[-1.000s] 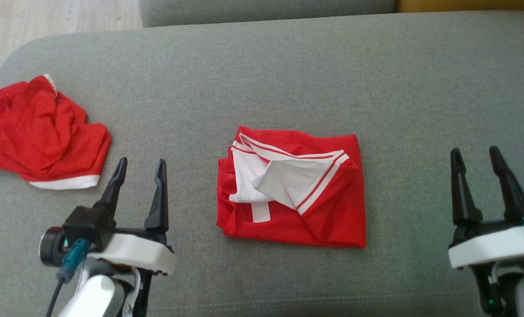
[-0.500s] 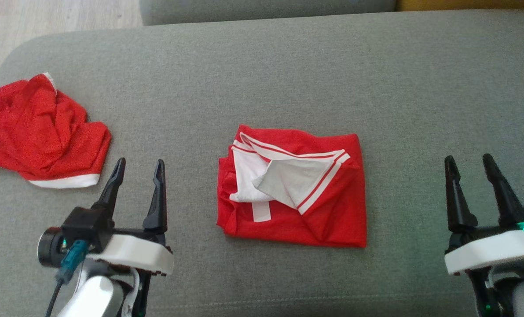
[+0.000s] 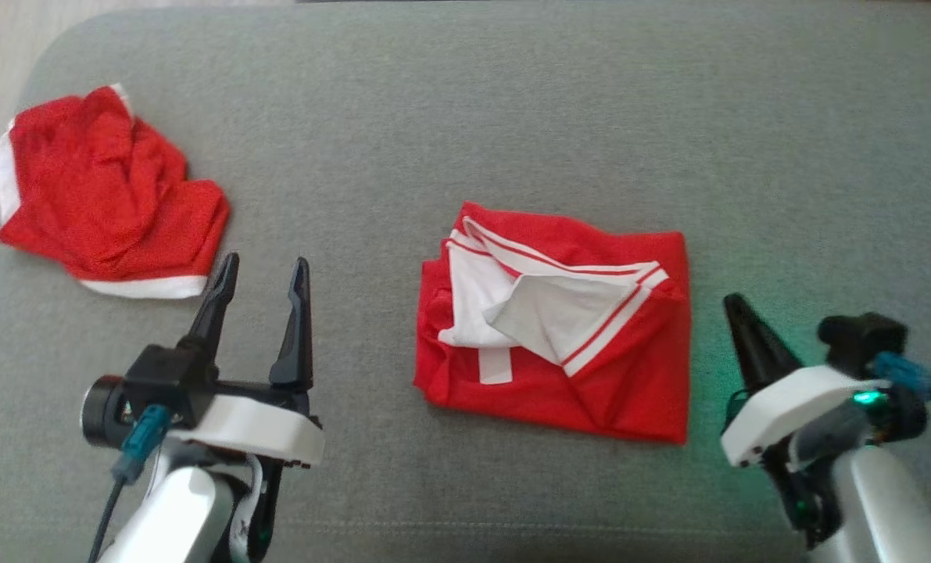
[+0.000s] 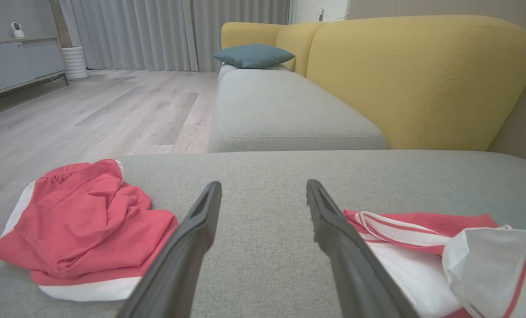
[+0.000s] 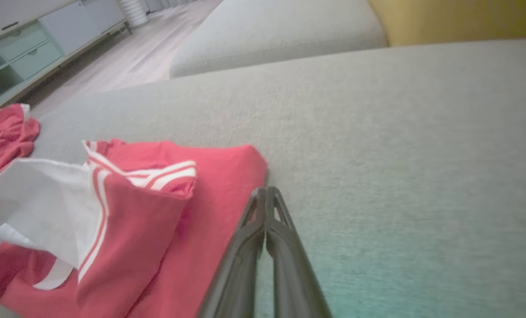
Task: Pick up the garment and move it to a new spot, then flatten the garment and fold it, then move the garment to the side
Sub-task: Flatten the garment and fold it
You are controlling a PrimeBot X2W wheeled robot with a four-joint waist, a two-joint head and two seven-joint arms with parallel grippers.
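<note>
While the folded garment (image 3: pixel 590 391) lies on the sofa (image 3: pixel 512 117), left hand (image 3: pixel 266 266) fingers stand apart. Right hand (image 5: pixel 266 192) fingers pressed together, just beside garment

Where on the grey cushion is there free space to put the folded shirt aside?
The grey cushion is bare along its far side, beyond the folded shirt and the crumpled shorts, and on the right, past the shirt's edge and the right gripper. The left is crowded: the shorts lie there, with the left gripper between them and the shirt.
</note>
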